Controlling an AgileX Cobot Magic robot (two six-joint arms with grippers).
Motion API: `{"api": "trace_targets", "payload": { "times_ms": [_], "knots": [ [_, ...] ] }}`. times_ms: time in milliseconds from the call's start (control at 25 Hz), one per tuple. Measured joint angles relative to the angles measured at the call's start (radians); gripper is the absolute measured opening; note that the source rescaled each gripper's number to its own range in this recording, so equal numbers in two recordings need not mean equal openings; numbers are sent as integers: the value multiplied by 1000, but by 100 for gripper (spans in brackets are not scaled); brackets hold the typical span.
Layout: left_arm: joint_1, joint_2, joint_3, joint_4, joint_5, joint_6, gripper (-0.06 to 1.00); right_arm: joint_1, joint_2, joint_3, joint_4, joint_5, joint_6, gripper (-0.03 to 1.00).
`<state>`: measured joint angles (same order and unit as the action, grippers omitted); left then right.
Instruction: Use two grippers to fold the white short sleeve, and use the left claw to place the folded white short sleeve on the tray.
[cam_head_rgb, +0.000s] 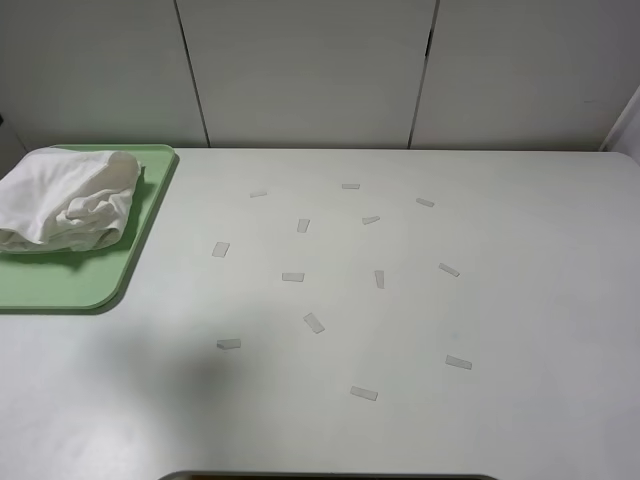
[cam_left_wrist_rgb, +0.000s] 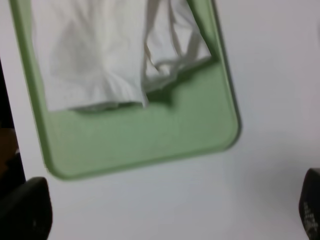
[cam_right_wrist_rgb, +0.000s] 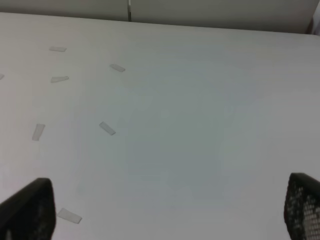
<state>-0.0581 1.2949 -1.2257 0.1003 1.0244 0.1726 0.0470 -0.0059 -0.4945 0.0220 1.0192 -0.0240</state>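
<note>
Both black claw grippers stand wide open and hold nothing: the left gripper (cam_left_wrist_rgb: 165, 215) hangs above bare white tabletop (cam_head_rgb: 520, 300) just short of the tray, and the right gripper (cam_right_wrist_rgb: 165, 210) hangs over table dotted with small pale tape strips (cam_head_rgb: 314, 322). Farther back at the table's left edge, the flat pale green rectangular plastic tray (cam_head_rgb: 70, 285) carries the folded thin white short sleeve (cam_head_rgb: 70, 200), bunched toward its far end.

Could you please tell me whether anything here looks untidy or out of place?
The white short sleeve lies on the tray as a bunched, wrinkled bundle, not a flat fold, crowded toward the tray's far end. Small tape strips lie scattered at odd angles over the table. Nothing looks damaged.
</note>
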Motion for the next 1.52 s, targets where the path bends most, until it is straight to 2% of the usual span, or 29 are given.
{"api": "trace_targets", "payload": {
  "times_ms": [240, 800, 920, 1120, 1200, 1520],
  "knots": [
    [-3, -134, 0, -19, 151, -25, 98, 0, 0, 0, 0, 0, 0, 100],
    [-3, -419, 27, -21, 152, -72, 96, 0, 0, 0, 0, 0, 0, 100],
    [-3, -557, 131, -21, 152, -75, 96, 0, 0, 0, 0, 0, 0, 100],
    [-3, -639, 196, -21, 152, -98, 96, 0, 0, 0, 0, 0, 0, 100],
    [-3, -741, 259, -24, 152, -128, 96, 0, 0, 0, 0, 0, 0, 100],
    [-3, -960, 406, -48, 152, -129, 96, 0, 0, 0, 0, 0, 0, 100]
  ]
}}
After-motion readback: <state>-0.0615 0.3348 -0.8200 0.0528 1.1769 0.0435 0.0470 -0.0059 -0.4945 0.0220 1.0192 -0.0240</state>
